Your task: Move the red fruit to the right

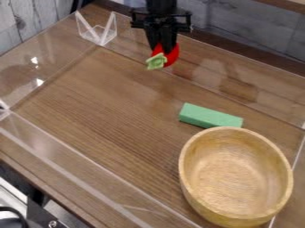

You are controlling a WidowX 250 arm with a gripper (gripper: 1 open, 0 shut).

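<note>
From the single camera view I have the gripper (pixel 163 49) at the far end of the table, pointing straight down, its black fingers (pixel 156 40) clamped onto the red fruit (pixel 165 57). The jaws are closed around the fruit's upper part, so I only see its lower red body and the light-green leafy cap, which sticks out toward the left of the picture. The fruit is at the back of the table (pixel 107 116), near the wall and at about the picture's middle from left to right; I cannot tell whether it touches the wood or hangs just above it.

Nearer to me and to the right, a flat green block (pixel 211 116) lies on the wood, well apart from the fruit. Just in front of that block, in the near right corner, sits the wooden bowl (pixel 236 175), upright, and I see only bare wood inside. The block and the bowl are close together, but I cannot tell whether they touch.

A clear acrylic wall (pixel 71 169) rings the table surface, and a small clear stand (pixel 95 29) sits at the back left, just beside the arm
</note>
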